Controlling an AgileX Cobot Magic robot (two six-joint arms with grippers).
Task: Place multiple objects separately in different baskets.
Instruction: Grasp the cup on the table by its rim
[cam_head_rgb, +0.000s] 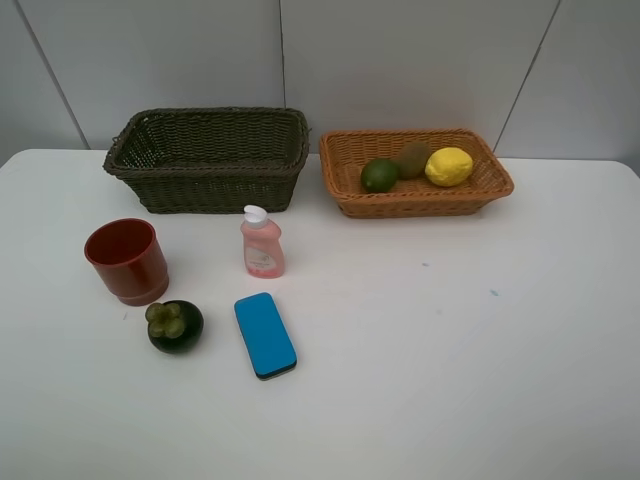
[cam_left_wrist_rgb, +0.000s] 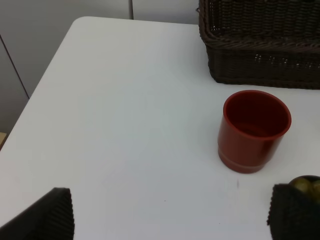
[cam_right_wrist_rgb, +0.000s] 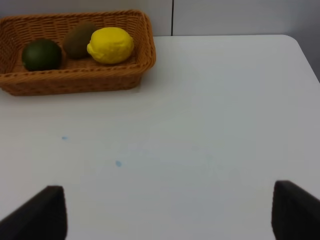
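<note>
A red cup (cam_head_rgb: 127, 260), a pink bottle (cam_head_rgb: 261, 243), a blue block (cam_head_rgb: 265, 334) and a dark mangosteen (cam_head_rgb: 175, 326) stand on the white table in front of the dark basket (cam_head_rgb: 215, 185), which looks empty. The orange basket (cam_head_rgb: 415, 205) holds a lime (cam_head_rgb: 379, 175), a kiwi (cam_head_rgb: 411, 158) and a lemon (cam_head_rgb: 449, 166). My left gripper (cam_left_wrist_rgb: 170, 220) is open, short of the cup (cam_left_wrist_rgb: 254, 131) and the mangosteen (cam_left_wrist_rgb: 306, 184). My right gripper (cam_right_wrist_rgb: 167, 215) is open over bare table, well short of the orange basket (cam_right_wrist_rgb: 75, 82). No white marker shows. Neither gripper shows in the high view.
The table's left edge and rounded corner (cam_left_wrist_rgb: 75, 25) lie beside the cup. The table's right edge (cam_right_wrist_rgb: 305, 55) runs past the orange basket. A grey panelled wall (cam_head_rgb: 400, 60) stands behind both baskets.
</note>
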